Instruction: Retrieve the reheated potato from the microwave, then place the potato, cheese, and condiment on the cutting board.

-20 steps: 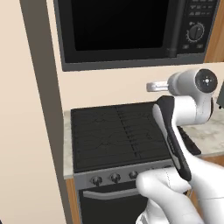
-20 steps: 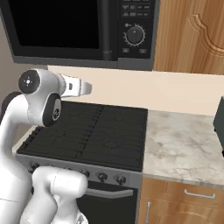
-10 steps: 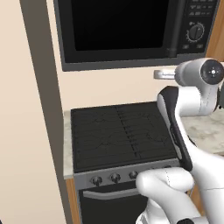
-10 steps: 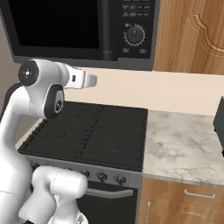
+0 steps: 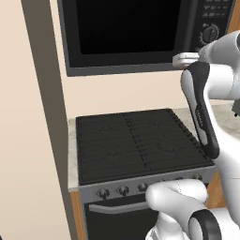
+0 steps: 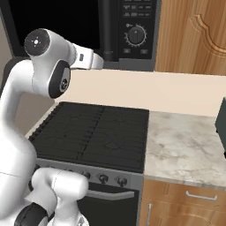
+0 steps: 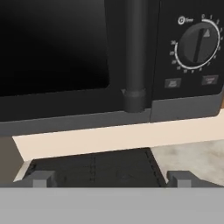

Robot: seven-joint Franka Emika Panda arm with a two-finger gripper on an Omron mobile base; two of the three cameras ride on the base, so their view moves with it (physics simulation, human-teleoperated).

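Spread wide and empty, the two-finger gripper (image 7: 112,178) faces the large black microwave (image 7: 57,52). Its closed dark glass door presumably hides the potato. Right of the glass stands the vertical black handle (image 7: 134,57), the likely target.

A black stove (image 5: 136,143) with dark grates sits flush in the marble surface (image 6: 185,150), its row of knobs (image 6: 103,178) along the front edge; wooden cabinets (image 6: 194,37) hang above the surface's right end; a beige backsplash (image 6: 145,90) runs behind; a wooden drawer with a metal handle (image 6: 196,195) sits below.
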